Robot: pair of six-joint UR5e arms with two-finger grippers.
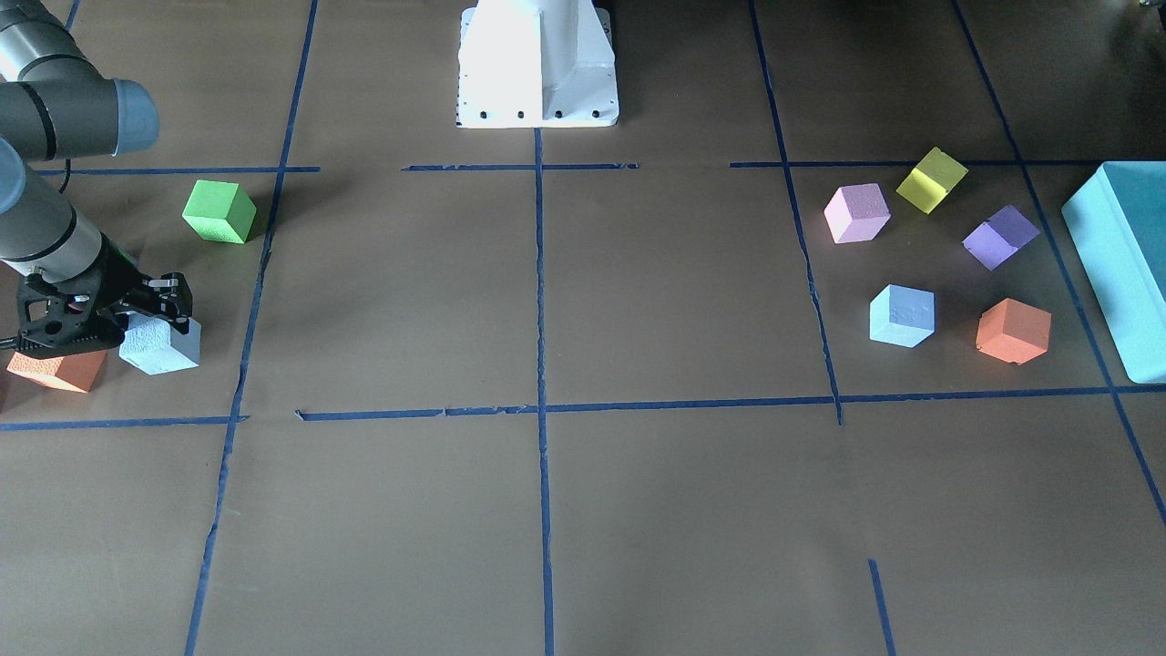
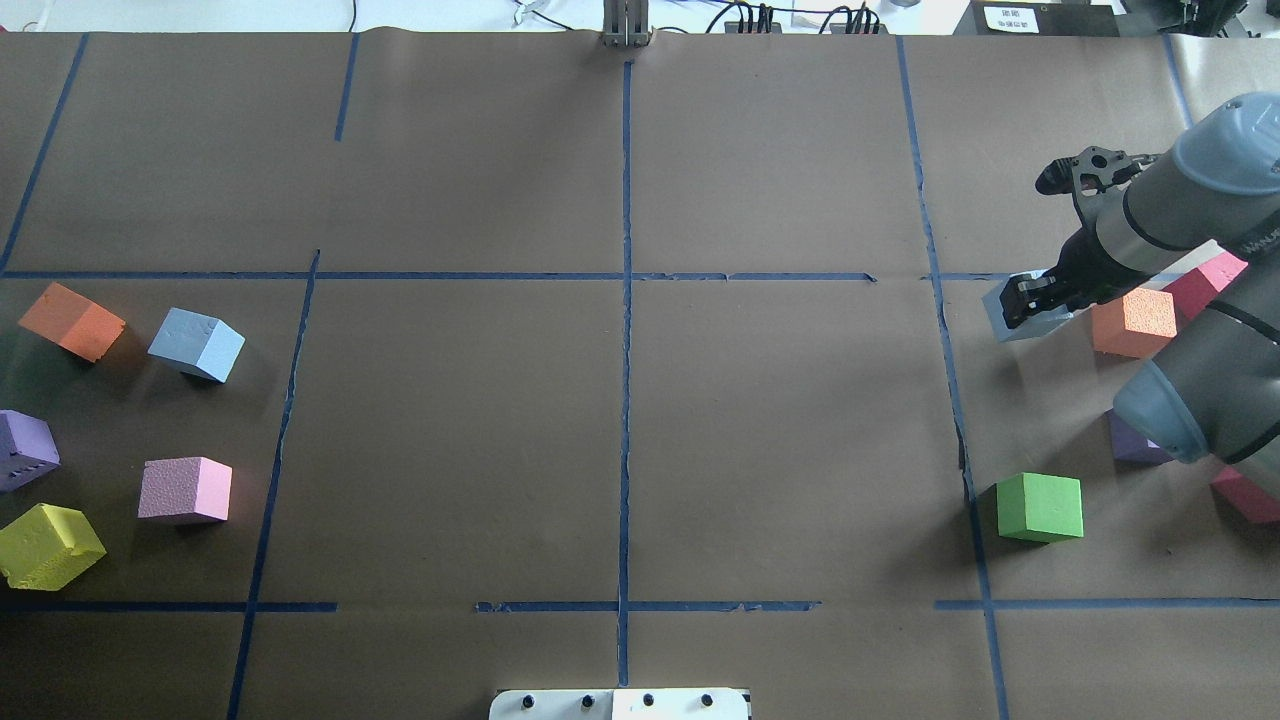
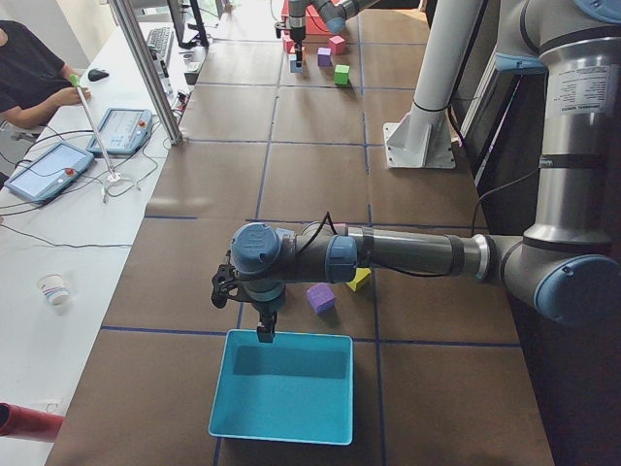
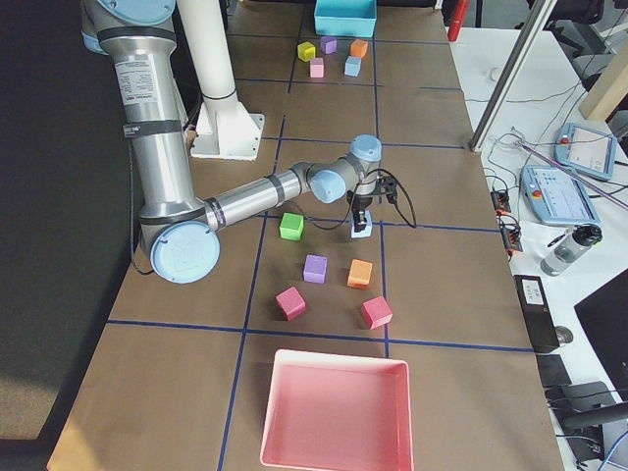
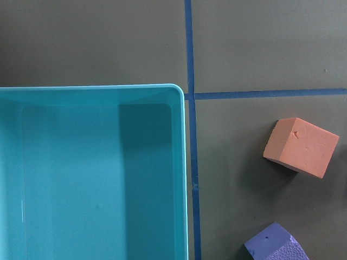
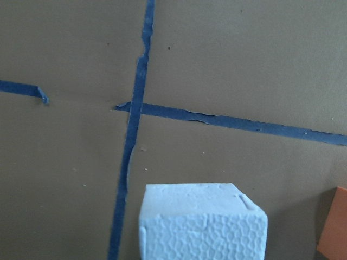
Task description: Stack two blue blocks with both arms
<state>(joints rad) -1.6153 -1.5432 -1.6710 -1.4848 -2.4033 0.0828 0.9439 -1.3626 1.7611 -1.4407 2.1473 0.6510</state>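
Note:
One pale blue block [image 1: 162, 348] lies at the table's right side, next to an orange cube [image 1: 56, 370]. My right gripper [image 1: 155, 310] is down on its top with the fingers closed on its sides; it also shows in the overhead view [image 2: 1020, 318] and fills the bottom of the right wrist view [image 6: 203, 222]. The other blue block [image 1: 902, 316] sits free on the left side, also in the overhead view [image 2: 197, 344]. My left gripper [image 3: 264, 332] hangs over the teal box [image 3: 281, 432]; I cannot tell whether it is open or shut.
A green cube [image 1: 219, 211] sits near the right gripper. Pink [image 1: 856, 212], yellow [image 1: 931, 179], purple [image 1: 1000, 236] and orange [image 1: 1013, 331] cubes ring the free blue block. A pink tray [image 4: 334, 412] stands at the right end. The white pedestal [image 1: 537, 64] stands mid-table.

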